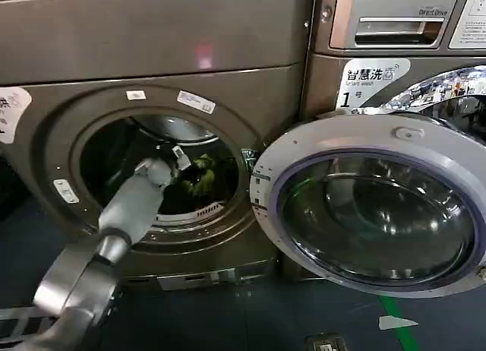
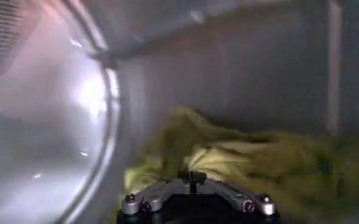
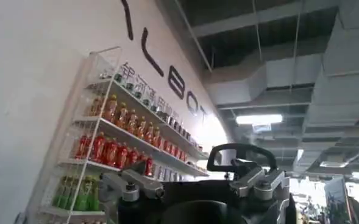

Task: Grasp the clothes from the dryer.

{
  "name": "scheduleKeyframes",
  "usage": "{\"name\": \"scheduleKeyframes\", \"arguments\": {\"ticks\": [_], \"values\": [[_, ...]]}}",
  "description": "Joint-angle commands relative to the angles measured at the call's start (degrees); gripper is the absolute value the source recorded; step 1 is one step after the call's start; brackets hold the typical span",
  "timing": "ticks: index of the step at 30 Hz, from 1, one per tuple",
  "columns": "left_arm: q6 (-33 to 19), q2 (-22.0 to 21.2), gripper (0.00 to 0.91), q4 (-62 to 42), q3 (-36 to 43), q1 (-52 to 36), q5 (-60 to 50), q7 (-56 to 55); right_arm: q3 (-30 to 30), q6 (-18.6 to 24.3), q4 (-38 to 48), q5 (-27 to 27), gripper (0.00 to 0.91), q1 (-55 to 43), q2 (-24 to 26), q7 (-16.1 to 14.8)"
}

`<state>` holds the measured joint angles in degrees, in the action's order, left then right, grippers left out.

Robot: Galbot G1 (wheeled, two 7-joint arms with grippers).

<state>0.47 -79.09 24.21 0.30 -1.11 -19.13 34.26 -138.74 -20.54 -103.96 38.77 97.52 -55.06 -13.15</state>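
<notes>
Left of frame, the left gripper (image 1: 184, 162) reaches inside the bronze-brown front-loading dryer (image 1: 91, 55), fingers closed on the crumpled yellow-green clothes (image 1: 203, 175).

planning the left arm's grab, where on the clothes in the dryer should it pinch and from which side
Probably the raised fold at the near edge of the clothes, straight ahead of the left gripper. Come through the dryer mouth, as the arm is already doing: the fabric lies crumpled low in the drum, and that bunched ridge gives the fingers something to close on.
</notes>
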Motion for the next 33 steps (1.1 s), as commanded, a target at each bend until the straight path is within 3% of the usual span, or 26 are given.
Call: {"name": "scheduleKeyframes", "arguments": {"ticks": [1, 9, 13, 24, 33], "values": [[-2.65, 0.25, 0.000, 18.33, -12.22, 12.44, 21.23, -22.87, -0.28, -0.08, -0.18, 0.29, 0.907, 0.12, 0.06, 0.21], [-7.62, -1.14, 0.000, 30.54, -19.01, 20.71, 26.51, -33.31, -0.01, -0.15, -1.14, 2.51, 0.907, 0.19, -0.14, 1.26], [-10.56, -2.06, 0.000, 37.27, -21.64, 24.38, 26.96, -37.59, 0.02, -2.23, -2.58, 3.84, 0.907, 0.02, -0.31, 1.82], [-16.40, -4.03, 0.000, 54.90, -25.70, 39.80, 19.23, -46.46, -0.15, 3.43, -2.54, 4.40, 0.907, -0.45, -0.87, 0.15], [-13.52, -5.45, 0.000, 58.16, -25.52, 42.71, 18.58, -47.36, -0.72, 4.37, -2.33, 3.93, 0.907, -0.10, -0.56, 1.45]]}}
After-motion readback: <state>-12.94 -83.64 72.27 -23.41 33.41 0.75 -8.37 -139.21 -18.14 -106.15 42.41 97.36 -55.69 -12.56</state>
